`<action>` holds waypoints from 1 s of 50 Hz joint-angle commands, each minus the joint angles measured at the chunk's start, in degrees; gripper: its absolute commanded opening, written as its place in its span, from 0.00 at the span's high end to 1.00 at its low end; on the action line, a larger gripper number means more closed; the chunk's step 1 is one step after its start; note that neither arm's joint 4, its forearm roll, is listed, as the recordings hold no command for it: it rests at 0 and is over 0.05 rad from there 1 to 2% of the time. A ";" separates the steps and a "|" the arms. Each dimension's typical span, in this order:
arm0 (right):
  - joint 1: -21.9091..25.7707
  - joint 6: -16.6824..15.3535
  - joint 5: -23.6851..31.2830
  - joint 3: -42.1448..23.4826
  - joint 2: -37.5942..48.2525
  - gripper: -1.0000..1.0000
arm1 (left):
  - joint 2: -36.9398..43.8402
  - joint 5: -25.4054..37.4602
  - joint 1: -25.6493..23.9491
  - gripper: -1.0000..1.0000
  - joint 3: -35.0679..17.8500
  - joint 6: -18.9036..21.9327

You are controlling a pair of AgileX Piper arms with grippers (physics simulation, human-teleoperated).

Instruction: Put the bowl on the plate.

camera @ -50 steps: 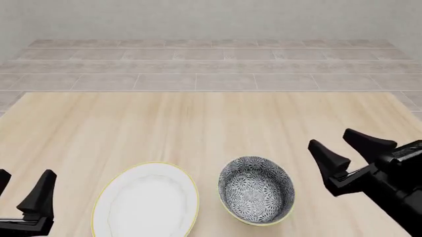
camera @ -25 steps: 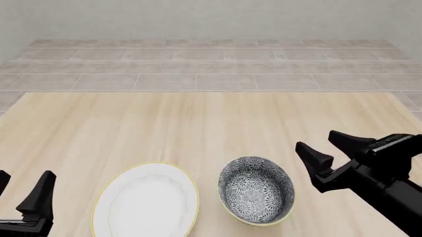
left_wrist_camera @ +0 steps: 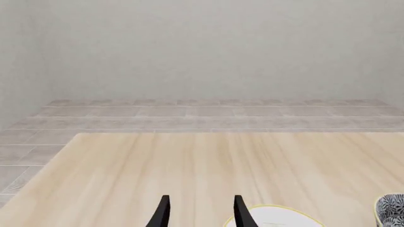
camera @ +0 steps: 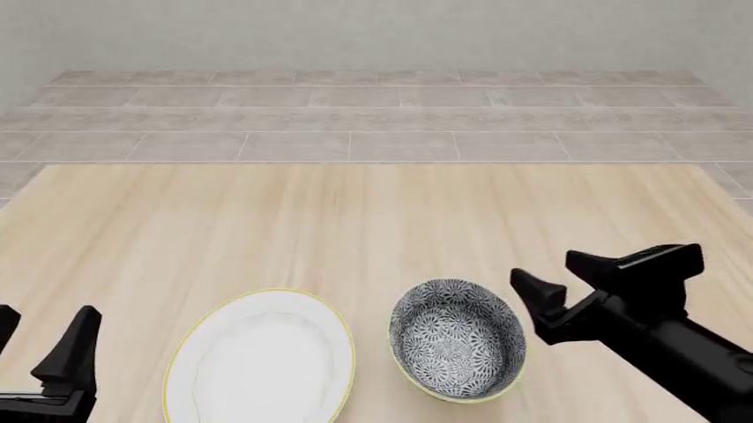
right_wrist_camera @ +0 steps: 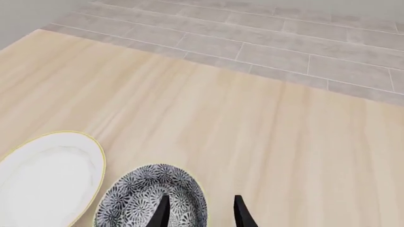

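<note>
While the bowl [camera: 458,339] sits near the table's [camera: 353,220] near edge, a little right of its middle, the right hand [camera: 562,275] hovers just beside the bowl's right rim with its fingers spread apart, gripping nothing. From the right wrist view, one fingertip shows over the bowl's patterned inside and the other over bare wood. Just left of the bowl, apart from it, lies the plate [camera: 261,359]. At the near left corner, the left hand [camera: 41,339] stands open too, well apart from the bowl.
</note>
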 commanded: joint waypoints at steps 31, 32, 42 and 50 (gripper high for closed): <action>-0.04 -0.38 -4.30 0.35 11.56 0.00 | -1.44 1.24 -0.02 0.00 0.16 0.04; 0.02 -0.38 -4.62 0.44 11.96 0.00 | -1.45 1.25 -0.04 0.00 0.16 0.05; 0.25 -0.08 -6.12 1.25 13.79 0.00 | -1.47 1.22 -0.04 0.00 0.16 0.03; 0.45 0.13 -6.52 1.49 14.84 0.00 | -1.03 0.79 -0.03 0.00 0.16 0.12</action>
